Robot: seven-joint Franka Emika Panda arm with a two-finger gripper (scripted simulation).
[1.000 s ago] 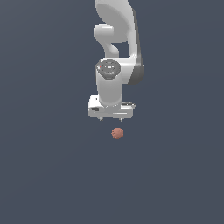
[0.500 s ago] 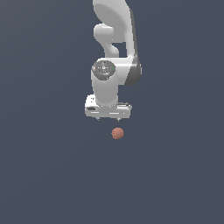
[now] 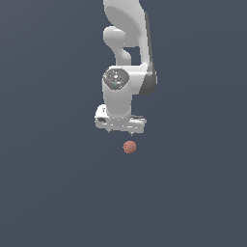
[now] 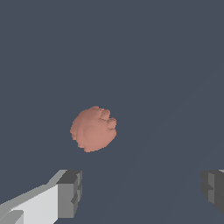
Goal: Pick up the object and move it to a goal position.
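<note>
The object point(image 3: 129, 147) is a small reddish-brown, bumpy, roundish lump on the dark grey floor, at the middle of the exterior view. It also shows in the wrist view point(image 4: 93, 129), whole and unobstructed. My white gripper point(image 3: 120, 130) hangs from the arm just above and behind the lump, slightly toward the exterior view's left, apart from it. In the wrist view my two fingertips point(image 4: 70, 192) stand wide apart with nothing between them, so my gripper point(image 4: 142, 189) is open and empty. The lump lies ahead of the fingertips, not between them.
The flat dark grey floor point(image 3: 53, 193) spreads all around. The white arm point(image 3: 126, 38) rises from the gripper to the exterior view's top edge. No goal marker shows.
The gripper has shifted slightly toward the exterior view's left. The lump has not moved.
</note>
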